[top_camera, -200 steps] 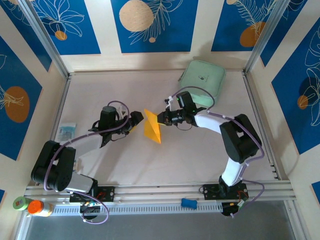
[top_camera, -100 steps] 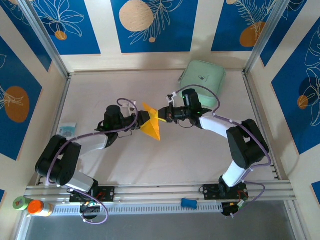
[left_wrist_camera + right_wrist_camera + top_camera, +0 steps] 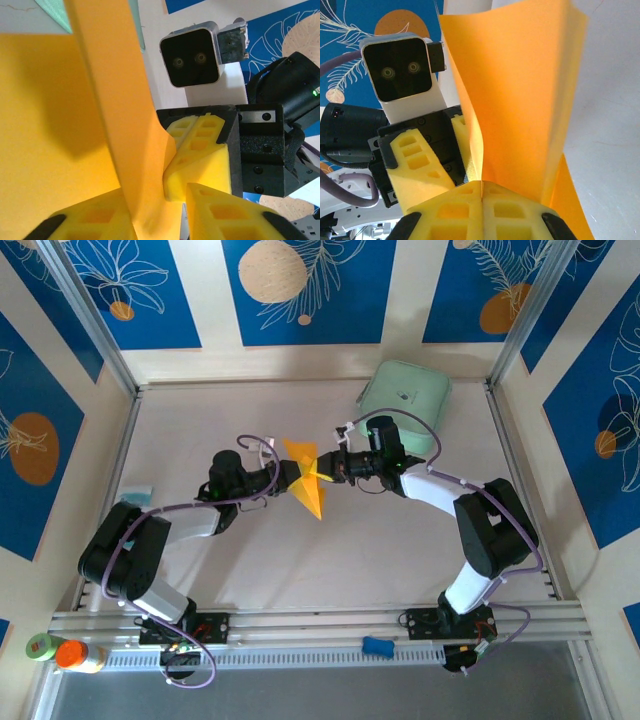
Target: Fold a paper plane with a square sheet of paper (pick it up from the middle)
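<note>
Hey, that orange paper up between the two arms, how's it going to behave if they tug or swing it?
Probably floppy: the square sheet of paper bows and curls away from the right gripper pinching it. Likely very light, since a small pinch holds it up. A sharp tug could tear or crease it; it looks thin.

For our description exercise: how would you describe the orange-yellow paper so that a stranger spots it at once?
Find the pale table between the blue-patterned walls. Near its middle the left tool and right tool come together. Between them is the sheet of paper, bright orange-yellow and sharply creased, unlike the mint-green case lying flat at the far right.
</note>
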{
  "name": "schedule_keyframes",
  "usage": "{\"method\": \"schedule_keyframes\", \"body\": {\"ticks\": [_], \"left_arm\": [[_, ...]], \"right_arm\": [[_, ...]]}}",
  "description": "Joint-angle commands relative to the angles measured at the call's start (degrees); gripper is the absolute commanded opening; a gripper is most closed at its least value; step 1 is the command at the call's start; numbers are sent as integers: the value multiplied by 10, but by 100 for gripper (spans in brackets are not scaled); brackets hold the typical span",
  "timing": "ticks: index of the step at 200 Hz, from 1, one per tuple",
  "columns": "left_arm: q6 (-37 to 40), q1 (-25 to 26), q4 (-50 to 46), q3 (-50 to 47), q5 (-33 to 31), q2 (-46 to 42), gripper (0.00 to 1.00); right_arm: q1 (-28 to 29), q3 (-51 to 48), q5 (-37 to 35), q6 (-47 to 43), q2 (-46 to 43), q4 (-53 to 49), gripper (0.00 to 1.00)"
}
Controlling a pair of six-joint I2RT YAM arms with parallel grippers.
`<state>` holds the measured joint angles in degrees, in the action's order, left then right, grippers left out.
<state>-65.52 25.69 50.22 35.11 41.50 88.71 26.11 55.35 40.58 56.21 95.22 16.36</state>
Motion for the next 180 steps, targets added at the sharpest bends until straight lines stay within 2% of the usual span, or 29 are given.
{"method": "schedule_keyframes", "body": {"ticks": [1,34,72,93,112,126,145,164,180], "left_arm": [[8,3,22,12,0,-2,24],[6,-1,18,7,-4,-4,17],[24,-6,-11,5,-17,-13,8],[43,-11,-50,7,-26,-26,4],[73,-15,-106,15,-35,-42,4],[117,-16,-201,31,-51,-57,5],[225,-14,-403,80,-109,-77,5],[350,5,-615,161,-221,-78,6],[429,32,-748,235,-336,-53,7]], "right_arm": [[-4,-9,18,10,-13,9,4],[-5,-20,18,26,-15,27,13],[-10,-28,9,29,-27,27,18],[-20,-36,-6,21,-46,15,25],[-33,-43,-45,-17,-76,-36,33],[-41,-47,-91,-59,-103,-90,39],[-48,-50,-169,-119,-141,-165,45],[-51,-54,-241,-161,-174,-219,50],[-54,-57,-298,-186,-197,-256,54]]}}
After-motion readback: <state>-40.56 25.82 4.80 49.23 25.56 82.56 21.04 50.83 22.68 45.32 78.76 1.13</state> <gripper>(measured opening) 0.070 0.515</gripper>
